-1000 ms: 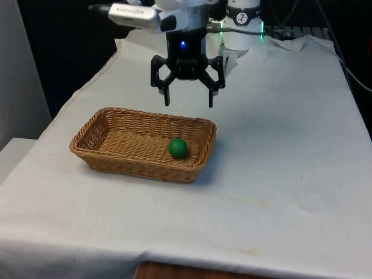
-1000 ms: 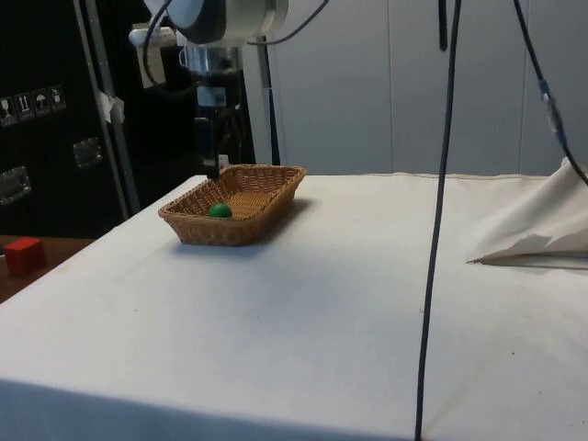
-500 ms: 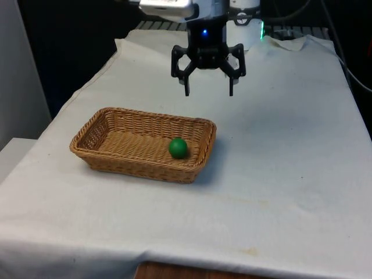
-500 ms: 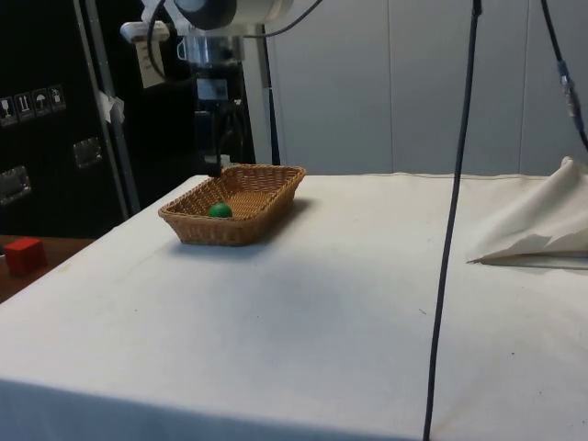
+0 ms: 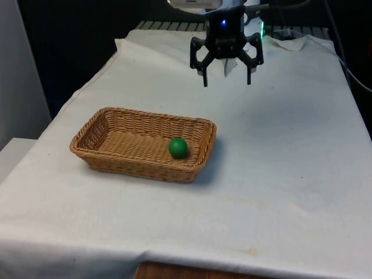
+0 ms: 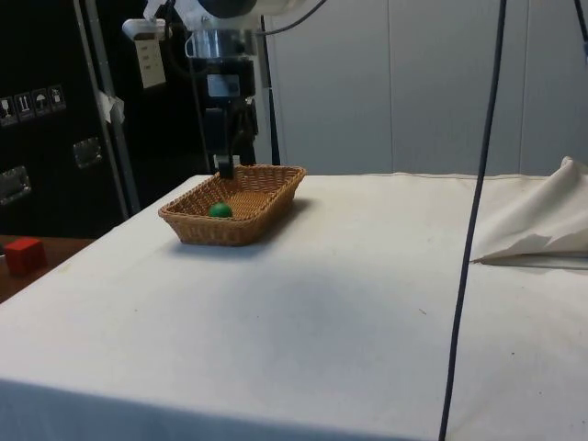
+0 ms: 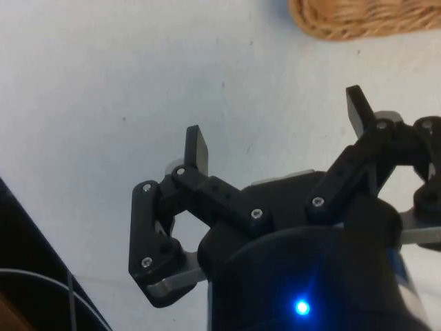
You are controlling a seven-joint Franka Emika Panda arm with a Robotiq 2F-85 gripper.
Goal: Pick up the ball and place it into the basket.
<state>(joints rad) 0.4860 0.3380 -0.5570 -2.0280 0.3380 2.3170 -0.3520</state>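
Currently, near to far:
desk (image 5: 279,192): white cloth over it, a bare wooden edge showing at the near side in the front view; cloth lightly creased.
basket (image 5: 99,152): oblong brown wicker, flat on the desk, toward the front view's left; also in the side view (image 6: 188,220), and one corner of its rim in the wrist view (image 7: 358,21).
ball (image 5: 178,147): green, inside the basket, on its floor near the end wall at the front view's right; in the side view (image 6: 220,210) it sits low behind the near rim.
pincer (image 5: 226,80): black, fingers spread wide, nothing between them; up in the air, beyond the basket and toward the front view's right of it, well apart from the ball; fingertips point down. Side view (image 6: 226,170) puts it above the basket's far rim line. Wrist view (image 7: 279,131) shows both fingers apart over bare cloth.
fingers (image 7: 198,147): black, short flat tips, touching nothing.
arm (image 6: 220,37): white, above the pincer.
cloth heap (image 6: 537,230): bunched white fabric on the desk at the side view's right.
red block (image 6: 24,254): off the desk, low at the side view's left edge.
cable (image 6: 473,220): dark, hanging down across the side view's right part.
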